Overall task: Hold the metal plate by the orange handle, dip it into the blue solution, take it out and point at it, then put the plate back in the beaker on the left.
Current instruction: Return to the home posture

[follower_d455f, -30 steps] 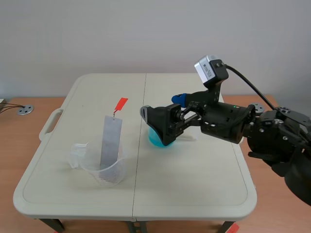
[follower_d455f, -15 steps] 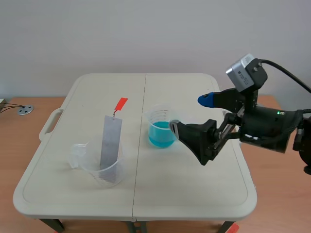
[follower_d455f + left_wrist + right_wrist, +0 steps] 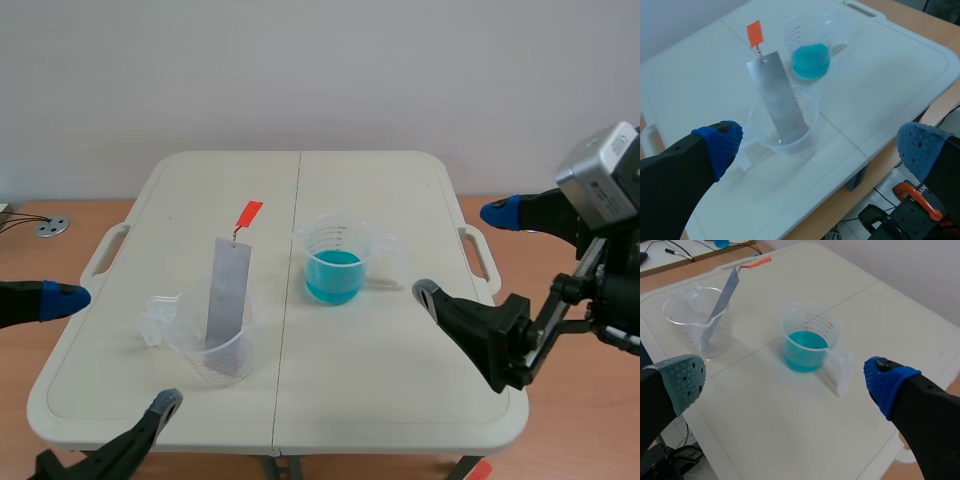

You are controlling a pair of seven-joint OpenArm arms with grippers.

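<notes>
The grey metal plate (image 3: pixel 227 291) leans in the clear empty beaker (image 3: pixel 212 349) on the left, its orange handle (image 3: pixel 248 214) sticking up and back. The beaker of blue solution (image 3: pixel 335 264) stands at the table's middle. My left gripper (image 3: pixel 115 350) is open at the front left corner, short of the clear beaker and touching nothing. My right gripper (image 3: pixel 465 255) is open to the right of the blue beaker, nothing between its fingers. From the left wrist, plate (image 3: pixel 780 100) and handle (image 3: pixel 755 34) lie ahead of the open gripper (image 3: pixel 819 141). In the right wrist view the blue beaker (image 3: pixel 807 347) lies ahead of the open gripper (image 3: pixel 786 377).
The white folding table (image 3: pixel 400 390) has a centre seam and side handles. A small round grey object (image 3: pixel 52 227) with cables lies on the wooden desk at the far left. In the right wrist view the clear beaker (image 3: pixel 700 322) stands beyond the grey-green fingertip.
My right gripper has pulled back from the blue beaker to the table's right edge, staying open. My left gripper has come into view at the front left.
</notes>
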